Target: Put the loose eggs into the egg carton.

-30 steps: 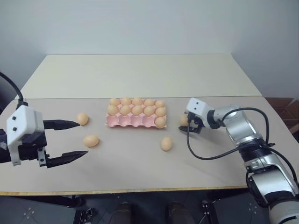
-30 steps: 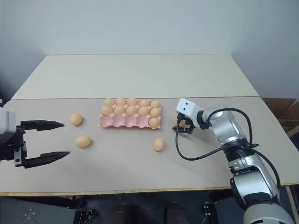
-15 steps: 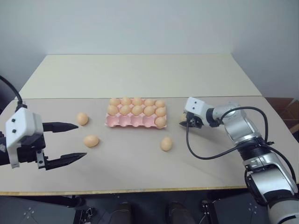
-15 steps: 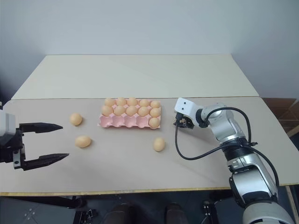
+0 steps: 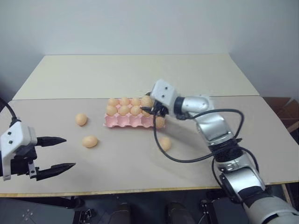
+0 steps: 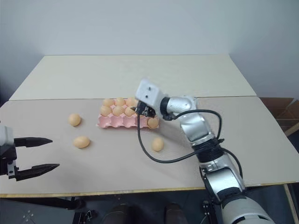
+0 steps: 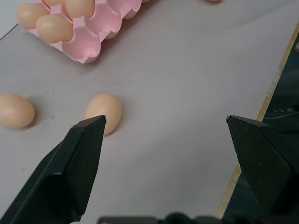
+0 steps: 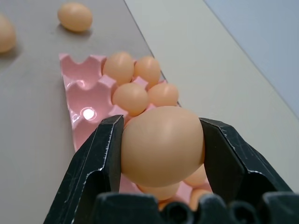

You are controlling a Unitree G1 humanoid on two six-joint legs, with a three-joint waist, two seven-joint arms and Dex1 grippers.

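Observation:
My right gripper (image 8: 162, 123) is shut on a light-brown egg (image 8: 162, 145) and holds it above the right part of the pink egg carton (image 5: 122, 122). The carton's two back rows hold eggs; its front row has open cups (image 8: 88, 113). Three loose eggs lie on the table: one (image 5: 81, 119) left of the carton, one (image 5: 89, 141) nearer me, and one (image 5: 164, 143) in front of the carton's right end. My left gripper (image 5: 70, 152) stands open at the table's front left, apart from the two left eggs (image 7: 103, 112) (image 7: 16, 110).
The beige table (image 5: 117, 168) has a second top (image 5: 140, 74) adjoining behind, with a seam between them. A black cable (image 5: 187, 158) from my right arm loops low over the table beside the front egg. The table's front edge (image 5: 140, 190) runs close to my left gripper.
My right gripper closed on the egg right of the carton, lifted it and swung left over the carton. My left gripper drew back left and lower, still open.

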